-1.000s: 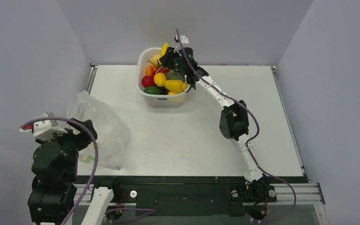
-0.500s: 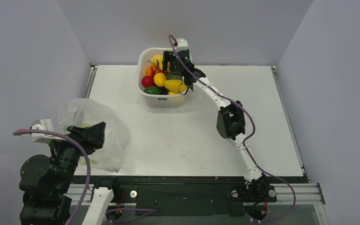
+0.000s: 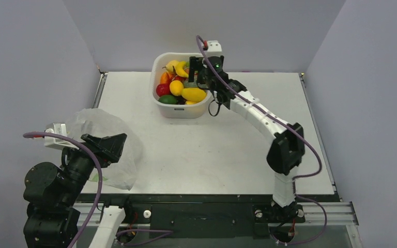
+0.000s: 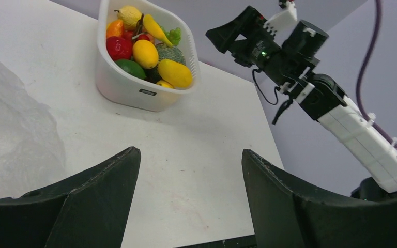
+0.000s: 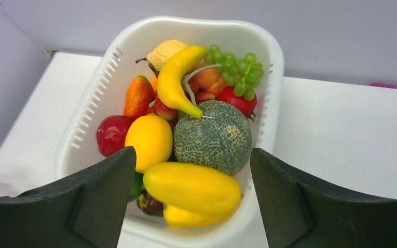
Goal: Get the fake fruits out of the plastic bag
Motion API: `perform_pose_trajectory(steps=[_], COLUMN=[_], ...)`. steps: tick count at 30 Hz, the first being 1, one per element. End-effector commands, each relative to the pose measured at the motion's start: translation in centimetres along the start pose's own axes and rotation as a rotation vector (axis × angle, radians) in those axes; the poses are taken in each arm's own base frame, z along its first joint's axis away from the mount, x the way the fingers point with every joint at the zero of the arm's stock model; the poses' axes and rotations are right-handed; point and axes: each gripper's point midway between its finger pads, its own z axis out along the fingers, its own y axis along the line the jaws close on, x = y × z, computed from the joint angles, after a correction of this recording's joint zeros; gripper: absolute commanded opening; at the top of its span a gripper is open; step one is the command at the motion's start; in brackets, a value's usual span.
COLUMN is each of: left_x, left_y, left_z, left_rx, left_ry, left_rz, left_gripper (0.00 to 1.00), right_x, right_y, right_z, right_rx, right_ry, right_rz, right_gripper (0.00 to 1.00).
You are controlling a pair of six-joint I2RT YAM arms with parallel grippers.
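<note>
The fake fruits lie piled in a white tub (image 3: 181, 110) at the back of the table: a banana (image 5: 174, 77) on top, green grapes (image 5: 236, 71), a round lemon (image 5: 148, 140) and a yellow oval one (image 5: 192, 188). My right gripper (image 3: 198, 71) hovers over the tub's right side, open and holding nothing (image 5: 192, 150). The plastic bag (image 3: 92, 122) lies crumpled at the near left, partly hidden by my left arm. My left gripper (image 3: 115, 143) hangs open over the bag's right part, with only bare table between its fingers (image 4: 190, 151).
The tub (image 5: 269, 41) also holds a netted green melon (image 5: 214, 137), a red fruit (image 5: 111, 134) and an orange one (image 5: 137, 95). Grey walls close in the table on three sides. The right arm (image 3: 261, 116) stretches across the table's right half.
My right gripper has opened and let the banana drop into the tub, then drawn back to the right. My left gripper has swung rightward and higher over the bag.
</note>
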Motion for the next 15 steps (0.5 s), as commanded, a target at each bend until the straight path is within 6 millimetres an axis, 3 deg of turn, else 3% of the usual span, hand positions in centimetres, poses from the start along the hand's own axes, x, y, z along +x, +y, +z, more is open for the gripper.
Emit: perform_pose_trajectory(steps=[1, 2, 3, 4, 5, 6, 11, 15], left_x=[-0.5, -0.5, -0.6, -0.7, -0.8, -1.0, -1.7, -2.1], left_y=[-1.6, -1.6, -1.6, -1.4, -1.5, -1.3, -1.3, -1.5], left_z=[0.3, 0.2, 0.0, -0.1, -0.3, -0.4, -0.8, -1.1], left_rx=[0.072, 0.072, 0.072, 0.063, 0.064, 0.058, 0.061, 0.062], left_ry=[0.004, -0.001, -0.008, -0.018, -0.028, -0.040, -0.087, -0.104], left_rz=[-0.010, -0.007, -0.004, -0.002, 0.002, 0.007, 0.026, 0.044], left_gripper=[0.70, 0.70, 0.70, 0.70, 0.71, 0.71, 0.71, 0.71], right_x=[-1.5, -2.7, -0.4, -1.2, 0.9, 0.2, 2.5, 2.4], right_y=[-2.8, -3.0, -3.6, -3.7, -4.1, -4.0, -4.9, -7.1], right_z=[-6.0, -7.9, -8.5, -10.3, -10.9, -12.7, -19.8, -25.0], right_rx=[0.060, 0.051, 0.067, 0.049, 0.055, 0.033, -0.024, -0.011], right_ry=[-0.064, -0.086, -0.032, -0.044, 0.003, -0.012, -0.001, -0.045], right_rz=[0.129, 0.166, 0.158, 0.184, 0.171, 0.181, 0.151, 0.101], right_gripper=[0.77, 0.77, 0.77, 0.76, 0.76, 0.76, 0.77, 0.77])
